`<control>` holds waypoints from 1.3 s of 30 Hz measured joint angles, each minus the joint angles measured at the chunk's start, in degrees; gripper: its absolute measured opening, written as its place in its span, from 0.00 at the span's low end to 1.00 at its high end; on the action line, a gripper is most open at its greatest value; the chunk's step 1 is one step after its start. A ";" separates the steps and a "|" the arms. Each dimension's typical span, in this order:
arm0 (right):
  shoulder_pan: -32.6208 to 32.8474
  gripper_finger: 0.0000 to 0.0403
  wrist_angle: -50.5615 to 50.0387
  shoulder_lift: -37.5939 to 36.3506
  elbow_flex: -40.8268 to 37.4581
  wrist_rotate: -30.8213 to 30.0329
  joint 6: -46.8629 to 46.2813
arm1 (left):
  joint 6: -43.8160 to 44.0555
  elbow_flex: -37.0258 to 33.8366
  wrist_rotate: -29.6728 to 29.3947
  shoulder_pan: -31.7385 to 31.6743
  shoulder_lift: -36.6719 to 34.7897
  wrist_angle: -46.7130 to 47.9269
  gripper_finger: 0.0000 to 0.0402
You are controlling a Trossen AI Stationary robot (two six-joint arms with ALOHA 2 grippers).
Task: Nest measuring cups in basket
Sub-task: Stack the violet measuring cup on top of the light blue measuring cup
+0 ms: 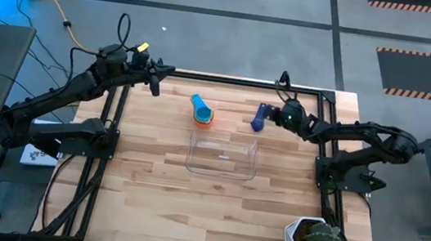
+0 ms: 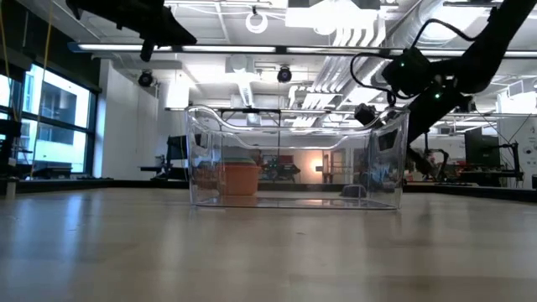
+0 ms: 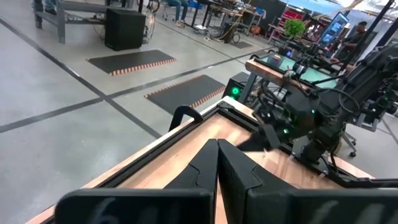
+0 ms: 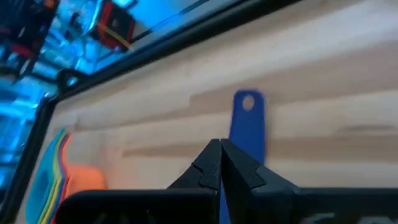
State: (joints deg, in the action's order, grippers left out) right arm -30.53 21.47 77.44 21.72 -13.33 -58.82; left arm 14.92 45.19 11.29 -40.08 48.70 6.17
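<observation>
A dark blue measuring cup (image 1: 259,118) lies on the far side of the table with my right gripper (image 1: 269,117) shut and empty above it. In the right wrist view its handle (image 4: 247,121) sticks out past the shut fingertips (image 4: 221,146). A nested stack of cups (image 1: 202,112), orange outside and blue on top, lies to its left on the table. The clear basket (image 1: 223,156) stands nearer, at the table's middle, and nothing shows inside it. My left gripper (image 1: 157,79) waits shut, high at the far left corner. My right gripper is shut and empty near the dark blue cup, coming from the table's right and slanting down. The fingers hide part of the cup. The handle's free end with its hole (image 4: 247,102) juts out beyond the fingertips, and the cup still rests on the wood.
A white pot with a green plant (image 1: 312,238) stands at the near right corner. A black frame rail (image 1: 237,80) runs along the table's far edge. Bare wood lies in front of the basket (image 2: 294,159), through whose wall the orange cup (image 2: 242,178) shows.
</observation>
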 joint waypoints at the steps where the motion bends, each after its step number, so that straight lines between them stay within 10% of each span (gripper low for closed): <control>1: -0.69 0.00 0.10 0.62 0.51 -0.22 -0.08 | 0.14 0.00 -0.02 -0.02 0.23 0.04 0.00; 21: -5.87 0.47 -20.29 19.00 21.21 -2.00 10.15 | 1.47 0.00 0.05 -0.02 1.35 0.05 0.00; 33: -5.85 0.46 -22.13 24.06 24.54 -1.46 16.09 | 1.51 0.00 0.11 -0.01 1.35 0.05 0.00; 39: -5.83 0.28 -24.32 24.08 24.52 -2.05 15.63 | 1.49 0.00 0.12 -0.01 1.35 0.05 0.00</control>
State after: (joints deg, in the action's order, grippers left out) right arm -36.36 -2.86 101.51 46.24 -15.38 -43.19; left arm 16.40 45.19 11.41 -40.09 50.04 6.22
